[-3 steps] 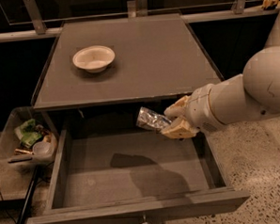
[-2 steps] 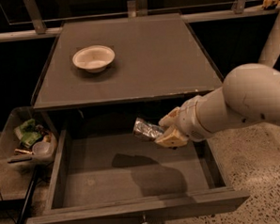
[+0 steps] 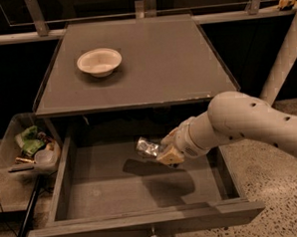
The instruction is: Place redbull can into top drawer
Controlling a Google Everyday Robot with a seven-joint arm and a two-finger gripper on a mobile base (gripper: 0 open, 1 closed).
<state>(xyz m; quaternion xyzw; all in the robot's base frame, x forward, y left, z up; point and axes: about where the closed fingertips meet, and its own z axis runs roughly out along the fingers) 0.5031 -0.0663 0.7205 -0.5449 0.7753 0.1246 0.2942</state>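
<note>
Can (image 3: 145,147) partly behind gripper (image 3: 161,150) over drawer (image 3: 144,223)

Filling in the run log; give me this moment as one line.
claw: over open drawer, shut on can | can: held above drawer floor, not released | bowl: on tabletop

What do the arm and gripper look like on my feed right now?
The arm is a thick, rounded cream-white tube dotted with small dark holes, narrowing to a ringed wrist. The gripper, over the open top drawer, has short tan fingers. No cables show.
</note>
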